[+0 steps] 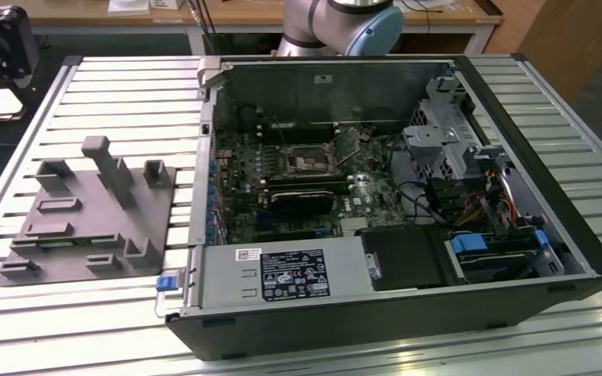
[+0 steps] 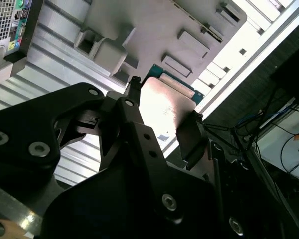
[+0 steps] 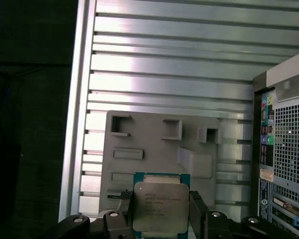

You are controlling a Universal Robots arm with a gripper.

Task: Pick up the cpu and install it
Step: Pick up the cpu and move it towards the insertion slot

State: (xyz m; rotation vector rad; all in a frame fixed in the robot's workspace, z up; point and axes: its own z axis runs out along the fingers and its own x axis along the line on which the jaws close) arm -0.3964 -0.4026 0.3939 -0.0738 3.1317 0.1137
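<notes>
My fingers (image 3: 160, 199) are closed on the small square silver-topped cpu (image 3: 158, 211), pinching two opposite edges above the grey plastic fixture plate (image 3: 144, 132), at nine o'clock from the open black computer case (image 1: 385, 337) in the exterior view. I judge so thin an edge grip could let it tilt or drop.
</notes>
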